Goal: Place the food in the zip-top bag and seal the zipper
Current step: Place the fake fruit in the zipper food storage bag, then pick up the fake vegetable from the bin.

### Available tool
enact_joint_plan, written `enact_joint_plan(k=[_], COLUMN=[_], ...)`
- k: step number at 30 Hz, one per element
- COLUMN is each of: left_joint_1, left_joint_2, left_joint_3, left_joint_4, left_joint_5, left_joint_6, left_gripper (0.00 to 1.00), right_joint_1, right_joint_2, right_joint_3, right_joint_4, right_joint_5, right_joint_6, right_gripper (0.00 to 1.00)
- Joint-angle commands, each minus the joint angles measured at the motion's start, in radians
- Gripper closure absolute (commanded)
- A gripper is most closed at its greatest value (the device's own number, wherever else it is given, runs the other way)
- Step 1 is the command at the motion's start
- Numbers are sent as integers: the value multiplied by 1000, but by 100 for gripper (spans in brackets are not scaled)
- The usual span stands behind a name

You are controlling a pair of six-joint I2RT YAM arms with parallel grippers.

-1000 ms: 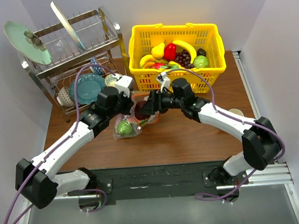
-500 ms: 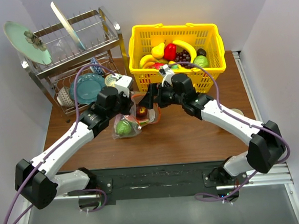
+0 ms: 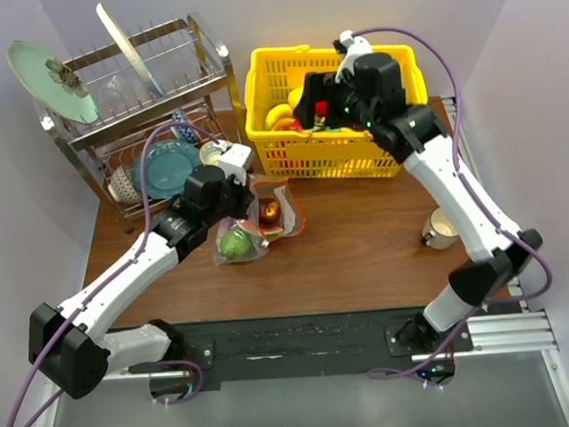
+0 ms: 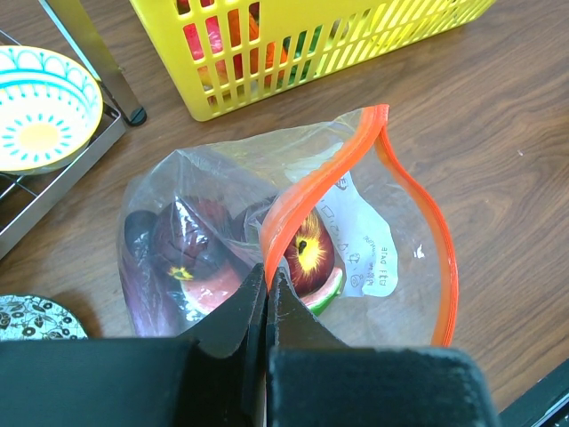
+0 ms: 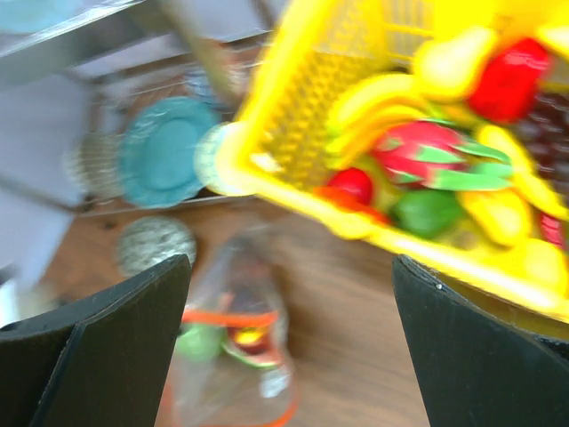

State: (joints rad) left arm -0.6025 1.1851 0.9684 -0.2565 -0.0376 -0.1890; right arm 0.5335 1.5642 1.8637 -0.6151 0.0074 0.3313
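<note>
On table (image 3: 366,257), zip-top bag (image 3: 264,223) mouth rightward

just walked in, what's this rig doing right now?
Bagging job. The left gripper is shut on the orange zipper strip of the clear bag, holding its mouth open on the table. Several toy food pieces are already inside. The right gripper is open and empty, over the yellow basket of fruit. The bag is not yet sealed.
</note>
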Motion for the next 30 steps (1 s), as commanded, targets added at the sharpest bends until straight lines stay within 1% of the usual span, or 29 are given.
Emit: enact_joint_plan(k=[1,5,6,9,10,16,19,23,24,27,30], left_joint_1=[3,3,3,3,3,3,3,3,3,3,3], left_joint_2=[-19,-16,-15,-16,-16,-12,-8,-4,-2,2,8], left_joint_3=[4,6,6,7,6,6,6,7,7,9,10], left_joint_4=[25,20,20,20,19,19,19,17,19,17,16], left_joint_5=[-5,-5,-5,-8,-7,-4,-2,-10,-11,-15,-12], left_joint_6=[19,19,19,19,19,17,17,19,20,22,22], left_gripper=[100,100,100,100,100,100,100,100,100,100,100], right_joint_1=[-110,-171,-191,-220,-228,-290,-297,-300,-300,-299,-306], right_joint_2=[126,287,315,407,422,516,556,619,628,665,698], right_joint_3=[144,323,391,495,505,509,496,508,500,486,480], right_joint_4=[-170,-286,-307,-377,-382,-371,-325,-256,-239,-170,-103], right_joint_5=[2,51,92,163,198,267,301,396,448,531,574], right_joint_6=[-47,-70,-77,-109,-123,-138,-173,-228,-241,-279,-310], right_gripper=[1,1,1,1,1,1,1,1,1,1,1])
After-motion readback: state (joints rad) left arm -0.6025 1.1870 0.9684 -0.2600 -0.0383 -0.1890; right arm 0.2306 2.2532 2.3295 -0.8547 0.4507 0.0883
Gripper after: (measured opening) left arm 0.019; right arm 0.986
